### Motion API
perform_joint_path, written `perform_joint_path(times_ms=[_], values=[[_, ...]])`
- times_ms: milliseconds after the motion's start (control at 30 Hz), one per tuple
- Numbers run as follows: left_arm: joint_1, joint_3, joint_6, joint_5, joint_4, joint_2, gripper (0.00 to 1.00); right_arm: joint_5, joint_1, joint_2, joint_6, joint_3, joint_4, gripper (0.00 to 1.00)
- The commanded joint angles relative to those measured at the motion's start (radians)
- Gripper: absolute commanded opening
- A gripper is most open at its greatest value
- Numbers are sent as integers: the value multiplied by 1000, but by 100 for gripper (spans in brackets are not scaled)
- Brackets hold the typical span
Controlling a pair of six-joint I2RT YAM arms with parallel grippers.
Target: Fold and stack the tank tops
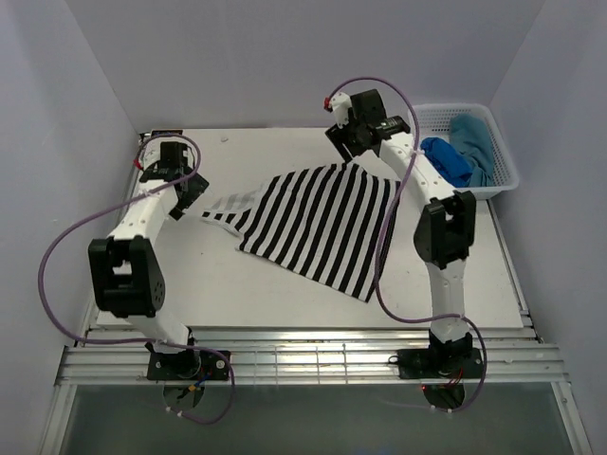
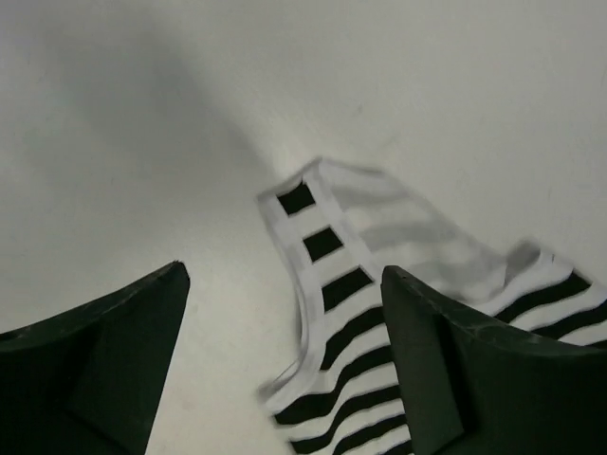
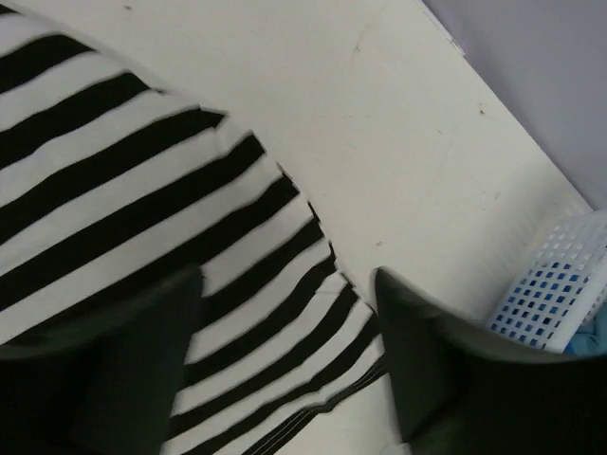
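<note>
striped tank top [image 1: 318, 223] lies spread mid-frame in the top view; blue top [image 1: 446, 159] and teal top [image 1: 474, 142] half-hidden in basket [image 1: 507, 180], upper right. wrist views alone show left gripper [image 2: 285, 275] and right gripper [image 3: 286, 275] wide, empty.

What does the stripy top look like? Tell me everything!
The striped tank top is soft thin cloth with black and white bands. It lies spread out, mostly flat, on the white table, one shoulder strap reaching left, slightly wrinkled. The left gripper and right gripper hover over it, jaws open; neither grips it.
</note>
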Motion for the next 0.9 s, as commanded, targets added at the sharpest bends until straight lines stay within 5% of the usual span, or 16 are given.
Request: perform_joint_path(times_ms=[0,67,233,367,467,667,867], values=[[73,243,38,93,-31,116,98,36,3,191,42,509,-204,90],[73,276,66,106,-25,115,98,39,8,108,89,467,-163,90],[72,128,94,228,38,5,98,46,31,-303,275,-355,159,90],[47,-45,75,447,93,-71,98,-69,35,-541,581,-725,216,90],[-31,-165,63,443,88,-132,98,-158,44,-669,689,-947,242,90],[-52,-329,49,495,125,-192,98,-162,61,-883,929,-1268,336,90],[-80,-349,40,501,171,-89,98,-151,63,-937,1016,-1365,336,90]])
